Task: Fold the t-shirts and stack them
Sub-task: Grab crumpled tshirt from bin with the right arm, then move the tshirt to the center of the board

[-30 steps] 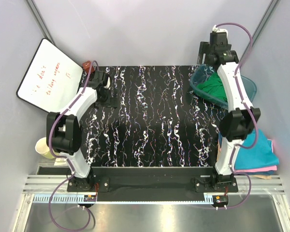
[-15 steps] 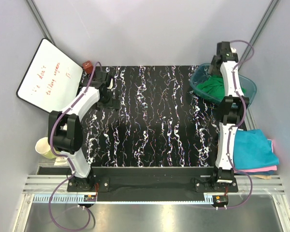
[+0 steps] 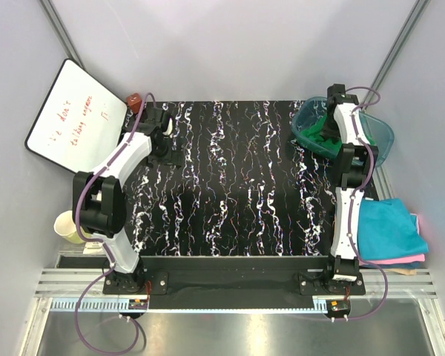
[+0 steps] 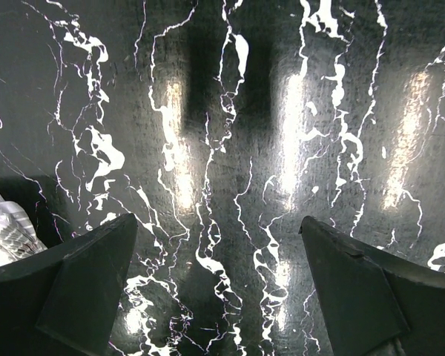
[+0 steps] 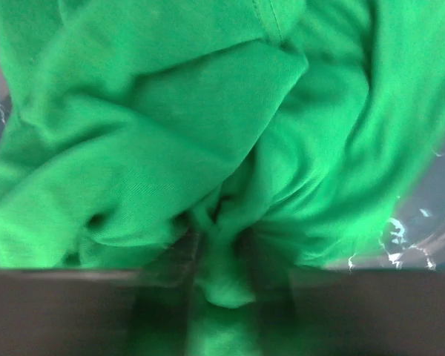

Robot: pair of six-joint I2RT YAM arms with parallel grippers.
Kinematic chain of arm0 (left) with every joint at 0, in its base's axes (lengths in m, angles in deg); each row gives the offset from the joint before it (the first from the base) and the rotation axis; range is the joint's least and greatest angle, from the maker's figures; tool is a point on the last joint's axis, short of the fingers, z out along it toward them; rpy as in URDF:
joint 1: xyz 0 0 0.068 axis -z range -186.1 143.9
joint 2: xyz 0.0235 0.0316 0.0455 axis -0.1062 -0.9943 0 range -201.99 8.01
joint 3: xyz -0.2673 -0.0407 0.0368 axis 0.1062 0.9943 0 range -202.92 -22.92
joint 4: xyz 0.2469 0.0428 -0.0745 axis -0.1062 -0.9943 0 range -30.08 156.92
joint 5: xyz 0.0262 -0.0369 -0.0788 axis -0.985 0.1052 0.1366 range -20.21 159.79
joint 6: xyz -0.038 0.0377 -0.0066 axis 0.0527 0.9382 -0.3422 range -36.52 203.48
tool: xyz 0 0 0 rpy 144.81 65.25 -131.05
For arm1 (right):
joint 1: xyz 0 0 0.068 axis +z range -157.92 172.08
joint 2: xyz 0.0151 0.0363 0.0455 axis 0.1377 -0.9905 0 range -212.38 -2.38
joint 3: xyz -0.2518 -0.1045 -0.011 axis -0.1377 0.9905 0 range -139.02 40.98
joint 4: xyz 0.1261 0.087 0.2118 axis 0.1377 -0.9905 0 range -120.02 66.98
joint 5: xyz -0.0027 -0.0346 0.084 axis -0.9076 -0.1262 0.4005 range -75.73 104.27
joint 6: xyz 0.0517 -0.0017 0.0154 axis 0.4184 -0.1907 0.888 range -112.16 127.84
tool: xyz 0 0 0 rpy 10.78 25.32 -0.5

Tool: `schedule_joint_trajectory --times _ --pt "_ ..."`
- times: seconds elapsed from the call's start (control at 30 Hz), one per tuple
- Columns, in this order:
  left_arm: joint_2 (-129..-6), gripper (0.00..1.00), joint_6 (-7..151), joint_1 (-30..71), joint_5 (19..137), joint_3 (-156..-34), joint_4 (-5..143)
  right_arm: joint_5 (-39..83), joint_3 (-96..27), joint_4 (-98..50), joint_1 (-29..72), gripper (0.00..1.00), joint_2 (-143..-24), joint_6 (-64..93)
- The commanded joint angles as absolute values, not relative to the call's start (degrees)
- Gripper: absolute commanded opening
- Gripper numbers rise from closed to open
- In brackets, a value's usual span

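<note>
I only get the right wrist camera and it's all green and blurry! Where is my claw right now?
Observer: Your right claw is reaching down into the teal tub at the far right corner of the table, into the green t-shirt.
Operator: Where are the other shirts?
Observer: A folded teal-blue t-shirt lies on a pink one, just right of the right arm's base.
Operator: What's the other claw doing?
Observer: The left claw is wide open over bare table near the far left, holding nothing.
</note>
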State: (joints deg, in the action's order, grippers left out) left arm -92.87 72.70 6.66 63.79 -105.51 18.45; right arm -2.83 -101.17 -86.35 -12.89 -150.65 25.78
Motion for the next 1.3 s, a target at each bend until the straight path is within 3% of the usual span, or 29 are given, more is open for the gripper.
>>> schedule_joint_trajectory --times 0.0,0.17,0.33,0.43,0.6,0.8,0.93,1.07,1.27 --pt "-91.0 0.99 73.5 7.1 64.5 -108.0 18.2 1.6 -99.2 -88.2 -12.6 0.00 -151.4 27.7" --pt "-90.3 0.99 73.5 7.2 64.1 -107.7 18.0 -3.6 -98.7 -87.9 -12.6 0.00 -147.0 27.6" --pt "-89.2 0.97 73.4 7.4 64.0 -107.5 18.1 -9.2 -106.4 -86.9 -12.6 0.00 -142.0 23.2" --pt "-88.6 0.96 73.4 7.9 63.9 -107.4 18.1 -8.1 -113.0 -85.9 -12.6 0.00 -138.5 20.9" --pt "-87.8 0.97 73.4 8.4 63.3 -107.3 18.0 -2.7 -111.0 -81.1 -9.8 0.00 -126.2 19.7" --pt "-87.0 0.99 72.0 8.6 60.1 -108.0 18.0 4.0 -100.9 -78.7 2.9 0.00 -114.4 15.6" --pt "-86.0 0.99 71.1 8.6 57.7 -109.5 17.7 9.7 -87.8 -79.2 10.9 0.00 -108.7 16.0" --pt "-85.4 0.99 70.5 8.6 58.0 -111.1 16.9 15.0 -75.1 -78.7 17.6 0.00 -106.6 19.2" --pt "-82.3 0.99 70.1 8.6 57.3 -111.1 16.7 23.5 -54.8 -73.9 19.6 0.00 -109.3 21.7"
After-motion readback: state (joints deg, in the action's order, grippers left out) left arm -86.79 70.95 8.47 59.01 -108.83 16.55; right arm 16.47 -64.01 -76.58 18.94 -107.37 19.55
